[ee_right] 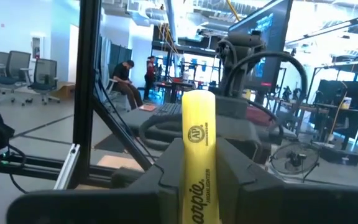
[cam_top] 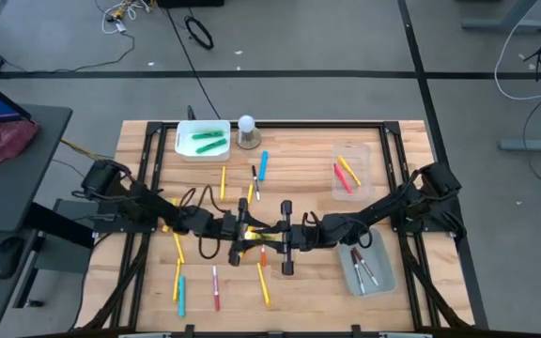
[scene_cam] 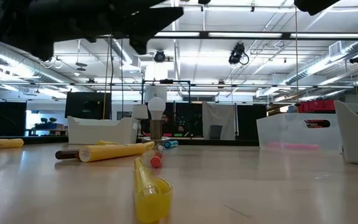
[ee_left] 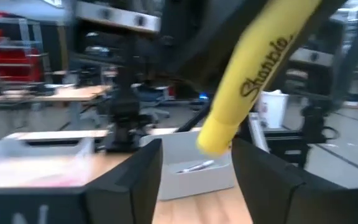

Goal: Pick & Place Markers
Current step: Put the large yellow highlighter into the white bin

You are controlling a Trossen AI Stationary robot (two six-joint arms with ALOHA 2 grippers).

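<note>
Mid-table: right gripper clamping yellow marker.

Markers lie scattered on the table; bins stand at its back-left and right.

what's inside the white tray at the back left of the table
The white tray holds green markers, at least two, seen from above. Whether others lie beneath them cannot be seen.

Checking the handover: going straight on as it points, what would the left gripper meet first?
Probably the yellow marker held by the right gripper, just ahead of the left gripper's open jaws; depth is unclear.
</note>
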